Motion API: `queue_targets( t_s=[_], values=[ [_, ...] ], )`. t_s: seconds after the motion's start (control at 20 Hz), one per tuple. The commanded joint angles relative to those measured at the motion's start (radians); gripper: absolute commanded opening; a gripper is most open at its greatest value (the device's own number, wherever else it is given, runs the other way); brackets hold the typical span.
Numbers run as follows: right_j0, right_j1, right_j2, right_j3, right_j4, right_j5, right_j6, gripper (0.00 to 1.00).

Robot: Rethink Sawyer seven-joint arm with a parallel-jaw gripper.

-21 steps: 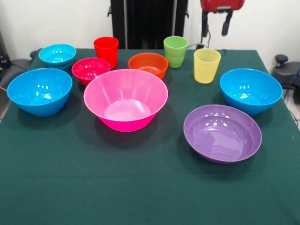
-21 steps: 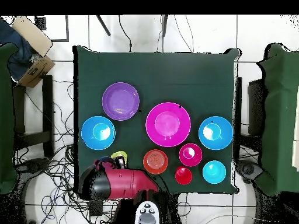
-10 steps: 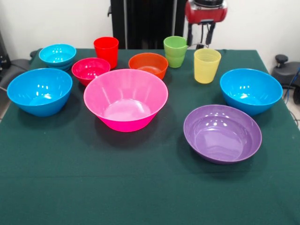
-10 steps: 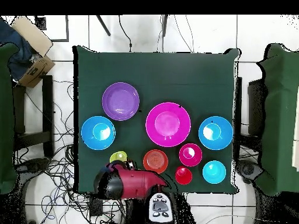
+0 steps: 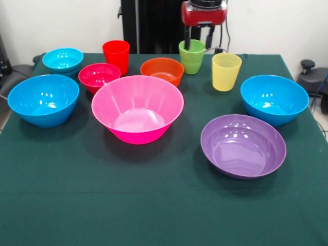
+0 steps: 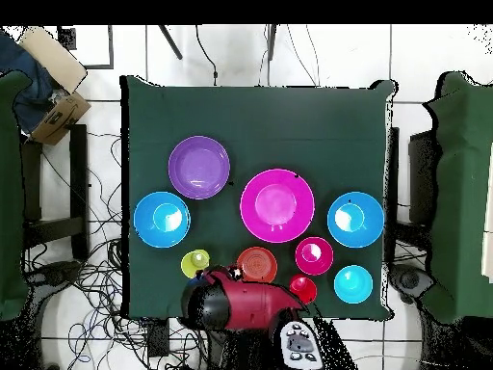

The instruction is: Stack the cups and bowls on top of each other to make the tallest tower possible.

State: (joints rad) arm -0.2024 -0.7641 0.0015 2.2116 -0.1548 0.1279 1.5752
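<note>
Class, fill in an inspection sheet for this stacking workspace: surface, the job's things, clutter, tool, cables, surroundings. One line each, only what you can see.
Surface: table under a dark green cloth, flat.
Job's things: pink bowl in the middle; purple bowl; two blue bowls; orange bowl; magenta-red bowl; cyan bowl; red cup, green cup, yellow cup. All upright and apart; no tower begun.
Clutter: nothing seen on the cloth.
Tool: tool open, empty, above the green cup, one finger over its mouth, the other off its right side.
Cables: loose wires on the floor around the table.
Surroundings: cardboard box beside the table; tiled floor.
</note>
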Motion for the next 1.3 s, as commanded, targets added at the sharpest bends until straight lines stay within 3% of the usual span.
queue_targets(
  t_s=[0.05,1.3],
  values=[
    [-0.025,-0.027,0.101,0.009,-0.051,0.090,0.058,1.00],
    [-0.077,-0.033,0.131,-0.032,-0.077,0.158,-0.002,1.00]
  ],
)
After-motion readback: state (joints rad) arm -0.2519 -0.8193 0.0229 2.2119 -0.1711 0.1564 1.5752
